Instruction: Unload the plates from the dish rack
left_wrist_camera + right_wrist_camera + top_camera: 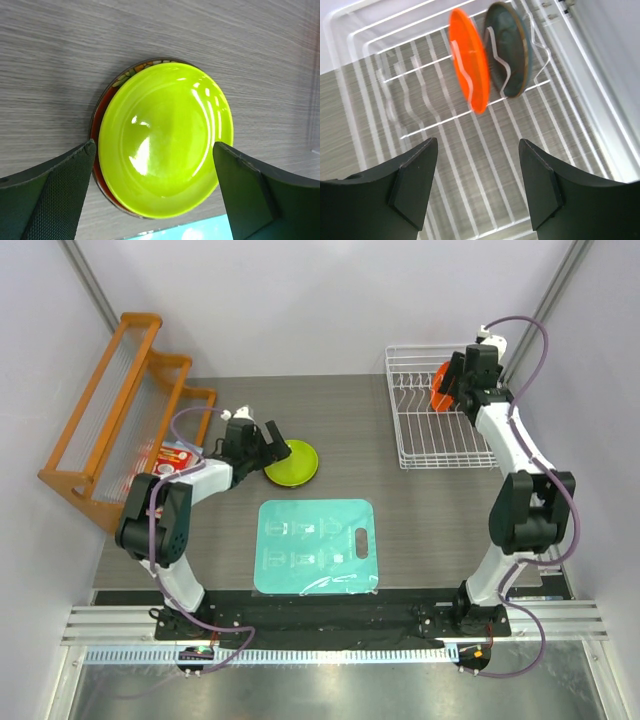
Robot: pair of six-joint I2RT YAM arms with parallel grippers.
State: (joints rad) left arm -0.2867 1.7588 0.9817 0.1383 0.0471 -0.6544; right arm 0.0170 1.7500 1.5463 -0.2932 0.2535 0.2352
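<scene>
Two plates out of the dish rack (440, 440), two inside. Out: lime green plate (165, 140) lying face up on the table (60, 50), stacked directly on the dark red plate (95, 125); only a crescent of red rim with floral pattern visible along one side. Inside: orange plate (469, 62) and blue-teal plate (512, 47), both on edge between the white tines near the middle of the rack in the top external view, close together but in separate slots.

Left gripper (154, 145): jaws spread wide, one on each side of the green plate, holding nothing; contact with the rim not resolvable. Right gripper (477, 142): above the rack floor, short of the orange plate, jaws parted, empty.

Handling, judged: small, rigid, glossy (strong highlights on the green), so probably slick against the pads. Likely light; material not determinable, so treated as breakable. Best hold for a racked plate: pinch across the upper rim, one finger on each face, clear of the tines, then a lift straight up along the slot. Orange nearer the gripper, hence first candidate. Risks: thin rim sliding out of the pinch, plate swinging, knocking the blue-teal neighbour.

Writing: none legible on plates or rack. Teal mat (315, 545) printed with faint pale outlines, unreadable. Small red-and-white item (175, 458) beside the orange wooden rack (105, 415), print too small to read.
</scene>
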